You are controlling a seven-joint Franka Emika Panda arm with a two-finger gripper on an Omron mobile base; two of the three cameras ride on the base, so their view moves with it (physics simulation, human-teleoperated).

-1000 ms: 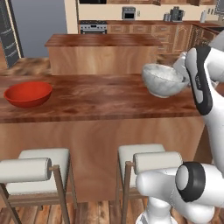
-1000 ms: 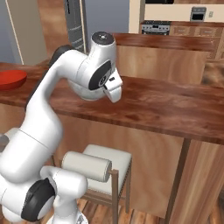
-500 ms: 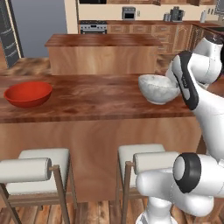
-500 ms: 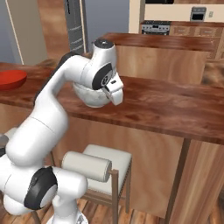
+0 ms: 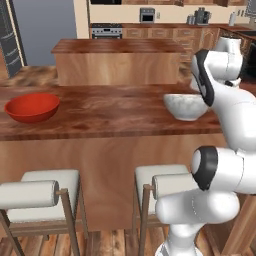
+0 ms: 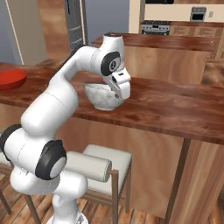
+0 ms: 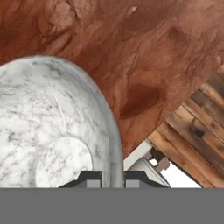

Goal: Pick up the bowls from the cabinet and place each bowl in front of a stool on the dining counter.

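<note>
The marbled bowl (image 5: 185, 106) sits near the middle of the dining counter (image 5: 110, 115), grey-white and deep, its inside bare. It rests on, or just above, the dark reddish-brown top, near the front edge; contact underneath cannot be confirmed. In the right base view the same bowl (image 6: 103, 96) is partly hidden by the robot's white wrist. The gripper (image 7: 107, 178) is clamped shut on this bowl's rim, one dark fingertip inside the wall and one outside, as the hand view shows from above.

The red bowl (image 5: 32, 107) stands far along the dining counter toward its left end, well apart from the marbled bowl. It is shallow, glossy and holds nothing. It also sits close to the front edge. In the right base view only a slice of it (image 6: 11, 80) appears at the frame's left border.

Between the two bowls the dining counter is an open stretch of wood grain, and more bare top runs on past the marbled bowl toward the counter's right corner.

Below the front edge of the dining counter stand two stools. The left stool (image 5: 44, 196) is roughly below the red bowl. The right stool (image 5: 165, 182) is roughly below the marbled bowl, partly covered by the robot's body.

Beyond the dining counter, across a strip of floor, stands a smaller island (image 5: 117, 60) with a bare top.
</note>
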